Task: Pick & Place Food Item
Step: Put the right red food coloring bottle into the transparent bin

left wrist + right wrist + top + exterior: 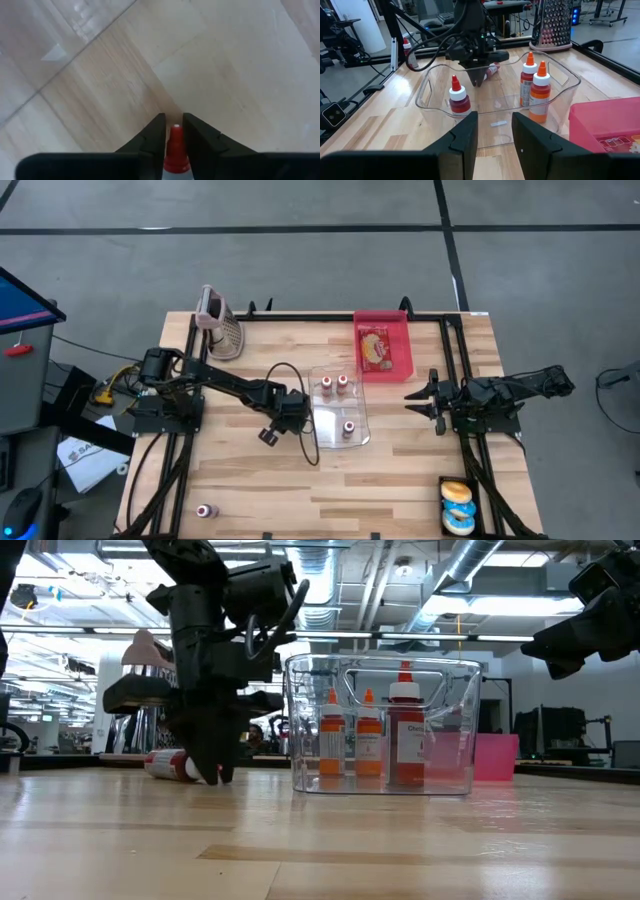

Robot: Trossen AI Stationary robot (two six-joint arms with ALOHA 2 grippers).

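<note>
A sauce bottle (170,765) with a red cap lies on its side on the wooden table, just left of a clear plastic container (318,375) that holds three upright sauce bottles (368,745). My left gripper (218,772) points steeply down at the lying bottle's cap end, fingers closed in on the cap. In the high view the gripper's body hides that bottle. My right gripper (495,125) waits open at the table's right side, aimed level at the container, with nothing between its fingers. My left gripper has the lying bottle's red cap (176,150) between its two fingers, one finger (152,140) on each side and the white nozzle tip showing in the gap. The fingers come from above, pointing steeply down. The bottle's body rests on the table.
A red tray (400,330) with a food packet stands at the far right. A metal grater (220,320) is at the far left. Another small bottle (205,510) lies near the front left edge. A black tray with donuts (458,505) sits at the front right.
</note>
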